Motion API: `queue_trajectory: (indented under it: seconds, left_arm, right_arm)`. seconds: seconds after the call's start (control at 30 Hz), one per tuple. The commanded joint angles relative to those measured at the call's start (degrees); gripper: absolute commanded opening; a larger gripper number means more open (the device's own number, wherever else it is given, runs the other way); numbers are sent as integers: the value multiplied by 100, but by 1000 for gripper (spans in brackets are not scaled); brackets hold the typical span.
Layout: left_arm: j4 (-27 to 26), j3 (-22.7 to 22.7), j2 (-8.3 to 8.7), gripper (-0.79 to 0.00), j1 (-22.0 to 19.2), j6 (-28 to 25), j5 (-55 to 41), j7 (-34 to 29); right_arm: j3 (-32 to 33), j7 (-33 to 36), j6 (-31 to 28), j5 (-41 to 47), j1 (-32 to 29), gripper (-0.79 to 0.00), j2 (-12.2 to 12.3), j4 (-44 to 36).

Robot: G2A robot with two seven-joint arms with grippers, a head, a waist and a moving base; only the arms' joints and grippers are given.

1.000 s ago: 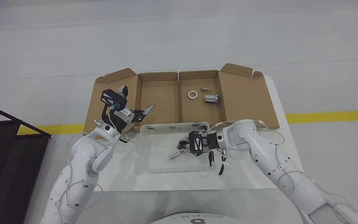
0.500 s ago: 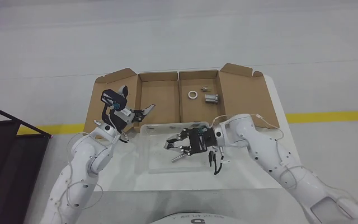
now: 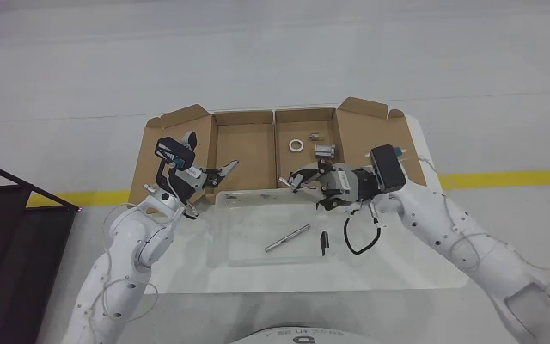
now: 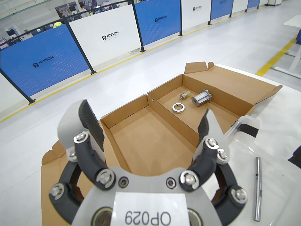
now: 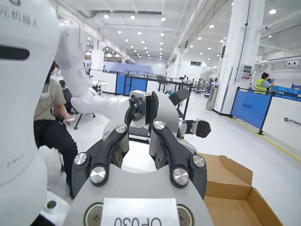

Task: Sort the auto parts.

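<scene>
Top view showed the right gripper [image 3: 290, 180] at the near wall of the box [image 3: 275, 146], just over the edge of the right compartment [image 3: 302, 162]. That compartment lay straight ahead of it, away from the robot. The right wrist view showed this gripper [image 5: 141, 109] pressed together on a small metal block [image 5: 137, 102] with round holes in its face, the block standing up between the pads. The block was compact, with no long axis to line up, so the drop probably turned only on carrying it a little farther over the wall. A ring [image 3: 295, 144], a stud [image 3: 313, 136] and a flanged cylinder [image 3: 324, 150] already lay toward the far side of that compartment, apart from one another. The left gripper [image 3: 222, 170] hung over the left flap and left wall of the box, its fingers spread wide and holding nothing. A rod [image 3: 287, 238] lay slantwise in the clear tray [image 3: 236, 215], its long axis running from the near left to the far right. It lay nearer the right gripper, which was occupied, so the free left one seemed the likelier to fetch it.
</scene>
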Motion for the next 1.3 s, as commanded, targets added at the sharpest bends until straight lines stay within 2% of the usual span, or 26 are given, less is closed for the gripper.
queue_trajectory:
  seconds: [0.0,0.37,0.63,0.87,1.03,1.27]
  left_arm:
    - [0,0,0,0,0,0,0,0]
    - [0,0,0,0,0,0,0,0]
    - [0,0,0,0,0,0,0,0]
    - [0,0,0,0,0,0,0,0]
    - [0,0,0,0,0,0,0,0]
    - [0,0,0,0,0,0,0,0]
  right_arm:
    - [-42,95,0,207,48,-785,16,43]
    - [-35,176,138,390,-9,-785,-7,6]
    - [-127,116,0,2793,150,-785,-251,-87]
    - [-355,385,0,4680,353,-785,-255,-283]
    - [-191,833,0,5372,329,-785,-236,-243]
    - [148,1366,0,5619,132,-785,-267,-326]
